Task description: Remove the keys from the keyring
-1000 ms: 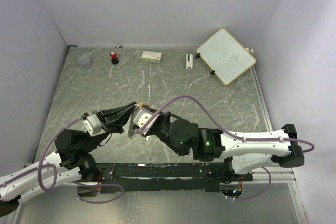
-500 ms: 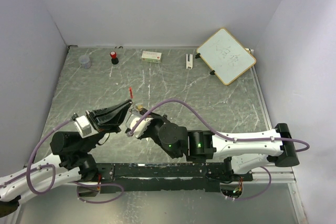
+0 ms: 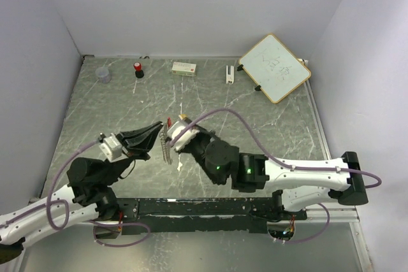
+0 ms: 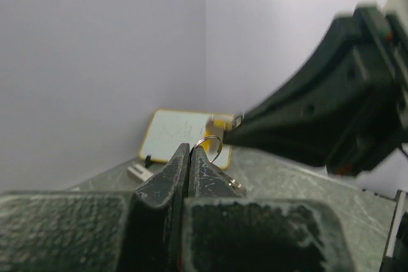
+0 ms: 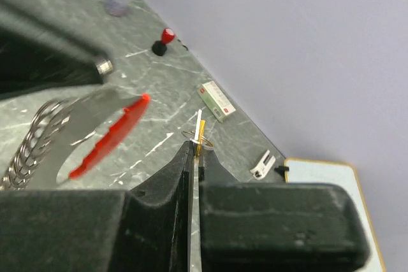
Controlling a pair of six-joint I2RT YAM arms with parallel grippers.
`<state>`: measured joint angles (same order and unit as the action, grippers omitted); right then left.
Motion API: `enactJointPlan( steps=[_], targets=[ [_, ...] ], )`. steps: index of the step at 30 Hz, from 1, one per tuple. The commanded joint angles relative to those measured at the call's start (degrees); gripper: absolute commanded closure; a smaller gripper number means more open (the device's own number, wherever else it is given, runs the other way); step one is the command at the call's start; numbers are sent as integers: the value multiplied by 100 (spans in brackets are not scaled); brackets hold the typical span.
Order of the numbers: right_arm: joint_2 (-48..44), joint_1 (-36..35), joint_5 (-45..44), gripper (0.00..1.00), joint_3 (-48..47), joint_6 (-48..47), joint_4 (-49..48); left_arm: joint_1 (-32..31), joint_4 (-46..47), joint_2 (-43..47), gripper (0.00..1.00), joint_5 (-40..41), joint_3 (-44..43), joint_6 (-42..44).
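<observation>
My left gripper (image 3: 158, 128) and right gripper (image 3: 171, 134) meet tip to tip above the middle of the table. In the left wrist view the left gripper (image 4: 189, 148) is shut on the thin silvery keyring (image 4: 208, 137), which sticks up past its tips. The right gripper (image 5: 193, 146) is shut on the flat blade of the yellow-headed key (image 5: 200, 133), with a loop of the keyring (image 5: 189, 134) around it. The red key (image 5: 105, 138) (image 3: 169, 121) and a silvery coil (image 5: 32, 148) (image 3: 167, 151) hang from the bunch between the grippers.
Along the back wall stand a clear cup (image 3: 102, 74), a red-capped black bottle (image 3: 138, 69), a small box (image 3: 184, 67) and a white clip (image 3: 229, 73). A yellow-framed whiteboard (image 3: 275, 67) lies at the back right. Walls close in the table on three sides.
Both grippers are still shut, and the right one has moved right and away from the bases over the last half second. The red key went right too, and the coil now hangs below.
</observation>
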<state>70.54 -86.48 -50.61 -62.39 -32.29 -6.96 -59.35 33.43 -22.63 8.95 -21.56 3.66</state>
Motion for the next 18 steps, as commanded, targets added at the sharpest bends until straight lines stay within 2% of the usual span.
enactJointPlan(
  steps=[1,9,11,15,18],
  targets=[
    [-394,673,320,100,-3,654,-17,11,-301,-393,93,543,-65,118],
    [-258,2910,1803,100,-181,2021,545,210,-10,-1882,93,1007,-402,421],
    [-90,3437,2271,100,-202,2323,642,613,47,-2291,93,691,-520,243],
    [395,4233,3069,100,-160,2712,662,1785,370,-3079,93,-522,-663,-391],
    [690,4703,3577,100,-72,2936,550,2119,581,-3582,93,-771,-797,-401]
  ],
)
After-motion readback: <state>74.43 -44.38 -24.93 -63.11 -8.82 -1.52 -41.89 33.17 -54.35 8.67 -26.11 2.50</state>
